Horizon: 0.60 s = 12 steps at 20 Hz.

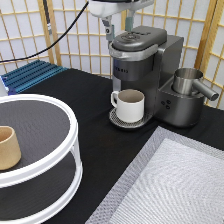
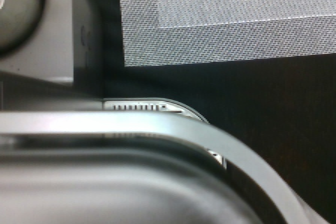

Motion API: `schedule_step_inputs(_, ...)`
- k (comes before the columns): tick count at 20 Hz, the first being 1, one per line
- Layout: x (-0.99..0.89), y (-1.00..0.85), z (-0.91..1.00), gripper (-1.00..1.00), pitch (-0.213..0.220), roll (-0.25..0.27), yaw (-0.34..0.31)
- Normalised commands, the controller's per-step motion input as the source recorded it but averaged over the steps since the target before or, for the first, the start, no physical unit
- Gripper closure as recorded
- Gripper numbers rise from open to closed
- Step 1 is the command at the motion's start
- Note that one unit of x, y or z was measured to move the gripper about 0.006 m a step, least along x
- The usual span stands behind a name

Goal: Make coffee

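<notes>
Coffee maker (image 1: 142, 60), lid shut — gripper (image 1: 118, 22) open just above; mug (image 1: 130, 105) seemingly empty beneath.

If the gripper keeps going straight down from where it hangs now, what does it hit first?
Most likely the closed lid of the coffee maker. The gripper hangs at the exterior view's top, fingers pointing down just above it, and the wrist view shows the lid close below. Depth is uncertain; it could instead pass behind the machine.
</notes>
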Motion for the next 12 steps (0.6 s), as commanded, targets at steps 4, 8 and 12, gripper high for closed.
schedule_step_inputs(4,0.04,0.02,-0.27,-1.00,0.000,0.000,-0.004)
schedule_step_inputs(8,0.00,-0.03,-0.65,-1.00,0.010,0.003,-0.002)
schedule_step_inputs(12,-0.09,-0.11,-1.00,-1.00,0.019,-0.004,-0.004)
